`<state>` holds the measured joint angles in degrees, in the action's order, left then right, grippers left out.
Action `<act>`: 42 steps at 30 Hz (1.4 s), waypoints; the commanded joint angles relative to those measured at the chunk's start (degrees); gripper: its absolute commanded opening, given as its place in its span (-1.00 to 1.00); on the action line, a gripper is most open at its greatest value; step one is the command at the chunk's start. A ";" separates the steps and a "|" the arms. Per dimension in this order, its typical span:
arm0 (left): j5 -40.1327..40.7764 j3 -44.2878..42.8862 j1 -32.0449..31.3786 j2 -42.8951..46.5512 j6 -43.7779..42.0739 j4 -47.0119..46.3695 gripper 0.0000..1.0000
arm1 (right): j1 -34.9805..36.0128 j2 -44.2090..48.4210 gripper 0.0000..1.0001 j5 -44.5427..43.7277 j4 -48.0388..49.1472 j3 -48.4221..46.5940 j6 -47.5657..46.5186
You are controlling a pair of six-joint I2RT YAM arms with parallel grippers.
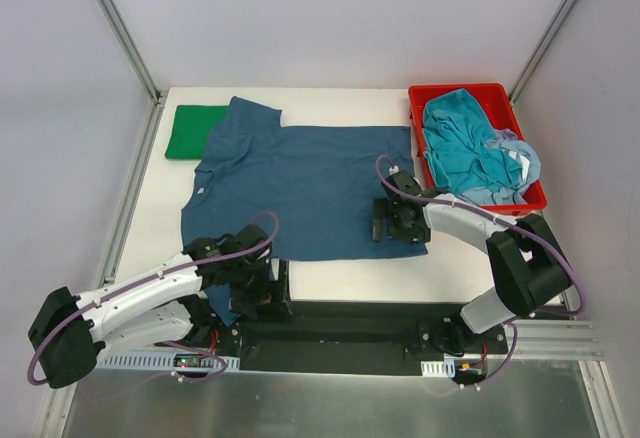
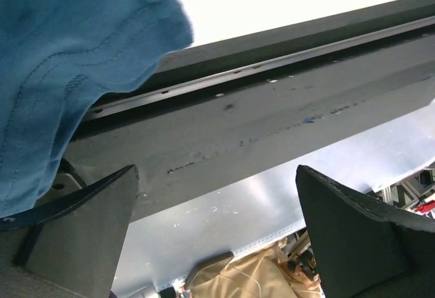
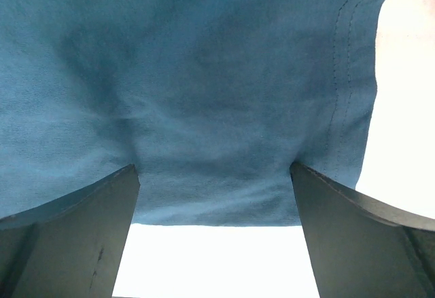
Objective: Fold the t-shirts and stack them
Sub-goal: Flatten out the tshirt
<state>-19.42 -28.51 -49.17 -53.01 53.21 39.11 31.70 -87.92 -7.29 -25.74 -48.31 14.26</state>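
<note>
Navy t-shirt sleeve [image 2: 61,60] hangs upper left; end effector [image 2: 217,237] fingers spread, nothing between.

A red plastic bin [image 1: 452,89] is set at the far right corner of the white bench [image 1: 340,104], its long side along the right edge. A black plate [image 1: 340,324] is fixed along the near edge. One aluminium post [image 1: 121,28] is seen at the far left corner and another post [image 1: 557,28] at the far right. A grey metal sheet [image 1: 320,403] is laid below the near edge.
</note>
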 commanded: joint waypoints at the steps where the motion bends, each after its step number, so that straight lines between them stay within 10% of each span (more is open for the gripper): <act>1: 2.35 -8.29 -0.49 0.64 -2.84 0.17 0.98 | -0.59 -0.33 0.93 -0.53 -0.19 -0.55 -0.73; 6: 18.16 -19.46 1.61 -4.01 -8.29 0.35 0.98 | -0.68 3.27 0.93 1.92 -0.98 -2.04 -1.69; 11: 26.88 -25.09 17.41 -10.43 -10.40 0.09 0.98 | -0.59 8.55 0.93 2.63 -1.16 -1.70 -2.31; 21: 27.95 -36.60 32.11 -36.60 -18.66 -9.66 0.98 | -2.26 1.28 0.93 1.84 0.16 -5.56 -3.98; 42: 25.31 -60.42 37.30 -68.80 -23.24 -9.32 0.98 | -6.92 -5.68 0.93 0.52 1.57 -3.63 -3.63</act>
<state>7.51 -86.02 -12.32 -117.82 31.53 30.17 25.76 -91.66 -5.78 -24.73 -52.27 11.05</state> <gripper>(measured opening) 0.990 0.966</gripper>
